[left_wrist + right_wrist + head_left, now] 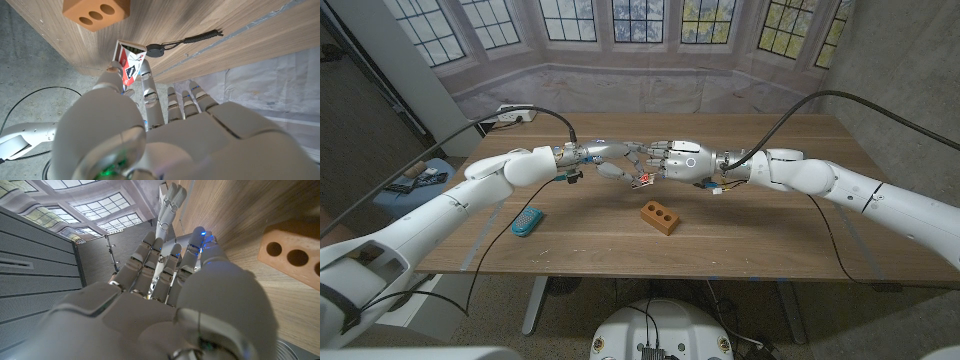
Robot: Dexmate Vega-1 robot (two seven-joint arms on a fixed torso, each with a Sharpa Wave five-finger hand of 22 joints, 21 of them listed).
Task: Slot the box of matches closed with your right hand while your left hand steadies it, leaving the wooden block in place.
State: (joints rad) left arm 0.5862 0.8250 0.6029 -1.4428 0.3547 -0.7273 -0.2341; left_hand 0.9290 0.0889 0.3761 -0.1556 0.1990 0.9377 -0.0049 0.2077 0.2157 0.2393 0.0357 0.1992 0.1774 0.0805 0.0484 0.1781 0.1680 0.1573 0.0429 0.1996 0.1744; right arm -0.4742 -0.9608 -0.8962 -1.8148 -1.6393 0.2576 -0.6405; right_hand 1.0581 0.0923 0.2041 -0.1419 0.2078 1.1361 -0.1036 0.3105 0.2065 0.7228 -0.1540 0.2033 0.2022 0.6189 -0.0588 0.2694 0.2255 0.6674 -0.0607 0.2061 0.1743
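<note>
My left hand [608,160] holds the small red and white matchbox [643,180] above the table's middle. In the left wrist view the matchbox [131,62] is pinched between the thumb and a finger of my left hand [165,135]. My right hand [677,160] faces the left one, its fingers stretched toward the box; whether they touch it I cannot tell. In the right wrist view my right hand [190,305] shows straight fingers with nothing in them. The orange wooden block [660,217] with three holes lies on the table just in front of both hands, also seen as the block [97,12] and the block [295,255].
A blue object [527,222] lies on the wooden table [770,240] near the left arm. A power strip [510,115] sits at the far left corner. A black cord [185,41] lies on the table beyond the matchbox. Cables trail from both arms.
</note>
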